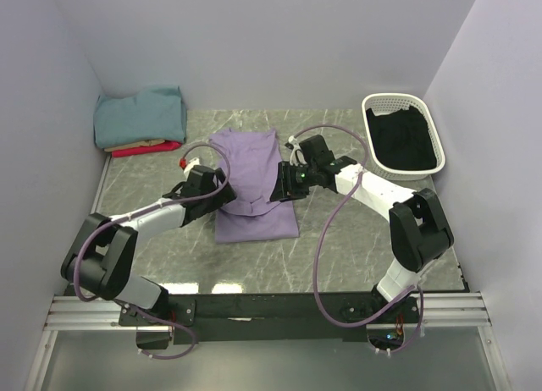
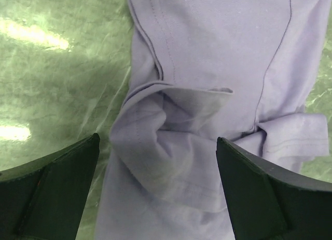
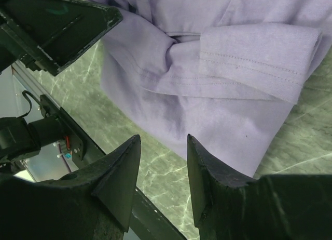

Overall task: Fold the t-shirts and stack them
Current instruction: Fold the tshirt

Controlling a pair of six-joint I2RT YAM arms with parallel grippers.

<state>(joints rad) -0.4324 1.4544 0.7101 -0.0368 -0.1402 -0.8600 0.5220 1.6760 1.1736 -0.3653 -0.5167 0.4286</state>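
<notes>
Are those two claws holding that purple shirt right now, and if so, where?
Nothing is held. The left gripper stands wide open above the shirt, at its bunched fold. The right gripper is part open beside its edge, with nothing between its fingers.

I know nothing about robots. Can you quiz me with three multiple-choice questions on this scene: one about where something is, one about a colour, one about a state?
1. Where is the stack of folded t-shirts?
A. far left corner of the table
B. near right corner
C. middle

2. What colour is the t-shirt lying in the middle of the table?
A. red
B. lavender
C. white

3. How does the left gripper stand?
A. clamped on a sleeve
B. shut, empty
C. wide open

Answers: 1 A, the top view shows the pile at far left. 2 B, every view shows lavender cloth. 3 C, its jaws stand far apart above the shirt, holding nothing.
</notes>
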